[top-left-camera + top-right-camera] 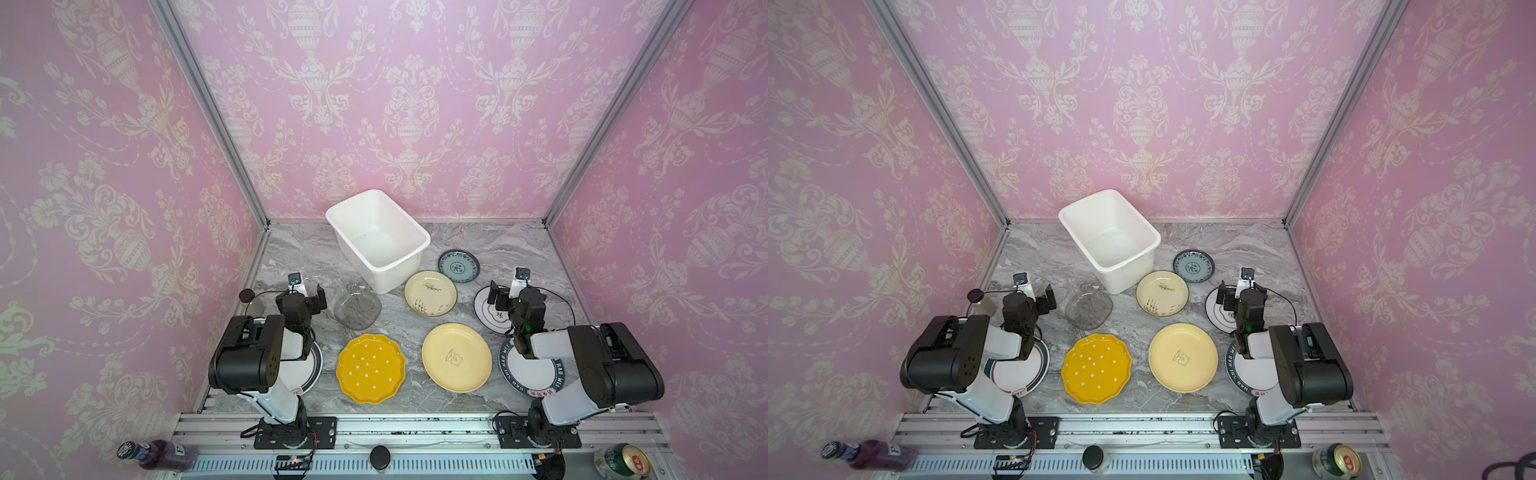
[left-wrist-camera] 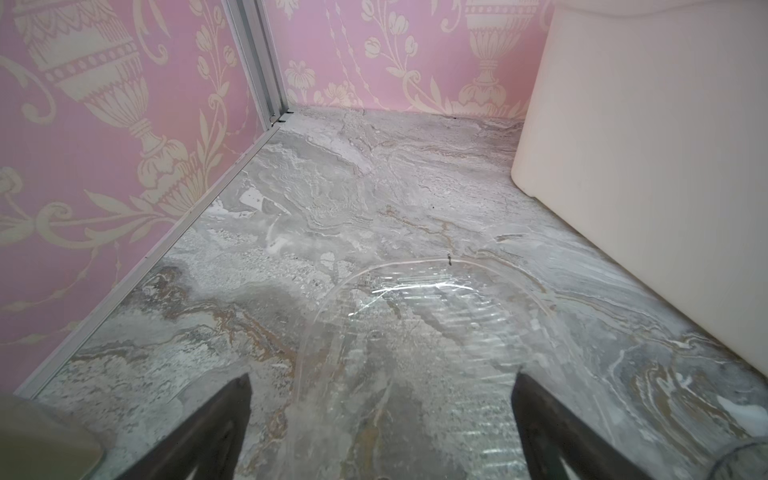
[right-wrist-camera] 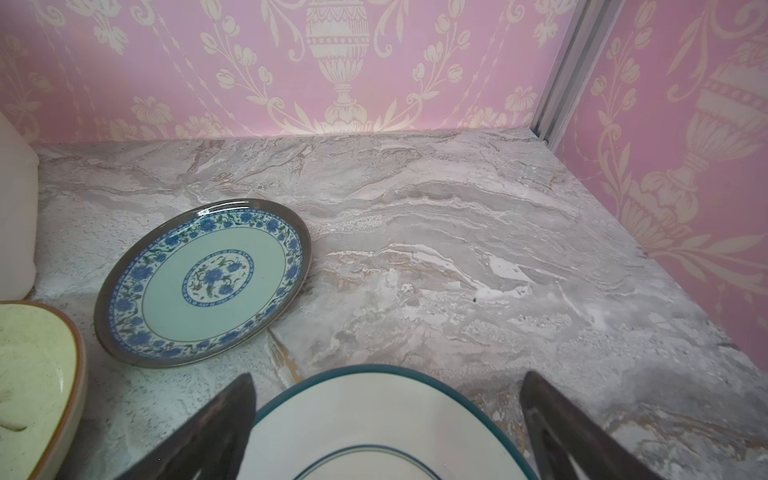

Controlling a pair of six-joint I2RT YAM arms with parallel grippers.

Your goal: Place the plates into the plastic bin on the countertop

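Left gripper (image 2: 382,376) and right gripper (image 3: 386,375) wide open, empty; glass plate (image 1: 357,307) flat on surface (image 1: 478,241) beside plastic bin (image 1: 395,272) (low rim) may skid.

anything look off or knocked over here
Nothing spilled or broken. The plastic bin sits skewed to the back wall, and a purple bottle lies on its side by the front rail, off the countertop.
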